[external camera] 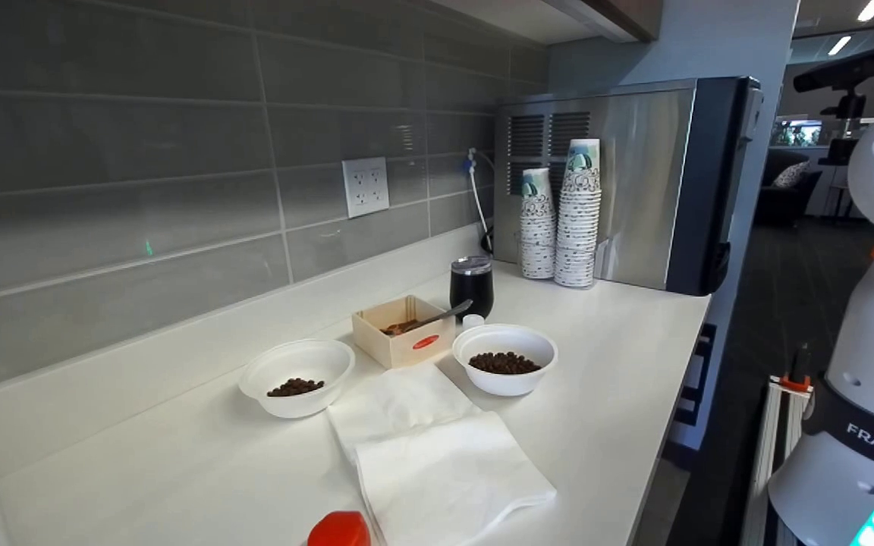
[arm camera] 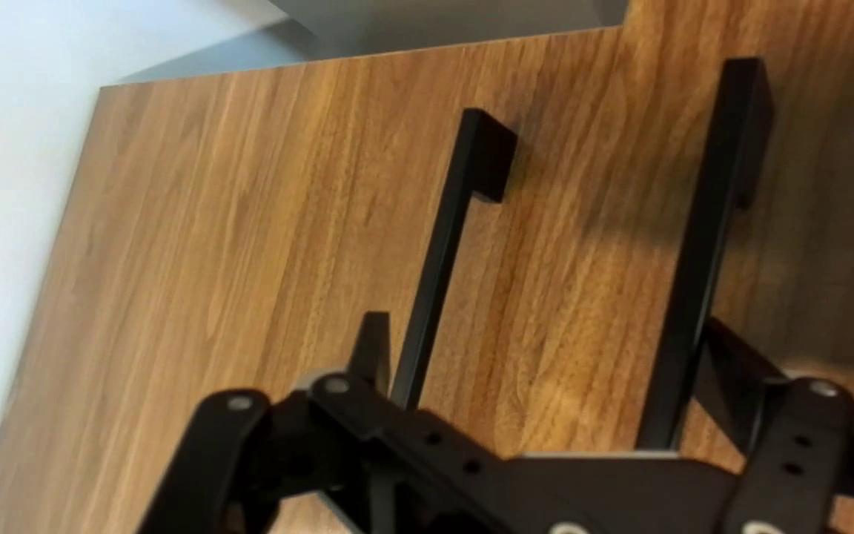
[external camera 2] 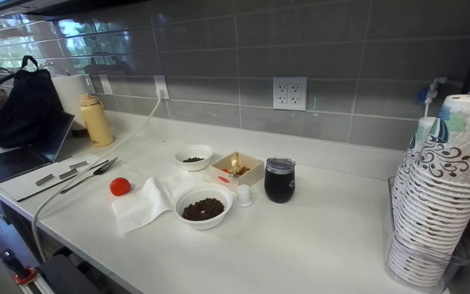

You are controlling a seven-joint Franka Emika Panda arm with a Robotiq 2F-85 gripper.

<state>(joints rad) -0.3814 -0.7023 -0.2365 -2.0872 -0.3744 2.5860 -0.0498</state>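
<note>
My gripper [arm camera: 543,324] is open in the wrist view, in front of a wood-grain cabinet front [arm camera: 249,222]. Two black bar handles stick out from this front. The left handle [arm camera: 434,282] passes just inside my left finger. The right handle [arm camera: 701,245] runs beside the tip of my right finger; I cannot tell whether they touch. In the picture both handles lie between my fingers, and nothing is held. The lower ends of the handles are hidden behind the gripper. The gripper is out of view in both exterior views.
The white counter [external camera 2: 320,245] carries two bowls of dark pellets [external camera: 297,379] [external camera: 505,360], a wooden box [external camera: 391,341], a black tumbler [external camera 2: 280,179], napkins [external camera: 444,470], stacked paper cups [external camera 2: 439,196] and a red object [external camera 2: 120,186]. A white cable [external camera 2: 112,147] crosses the counter.
</note>
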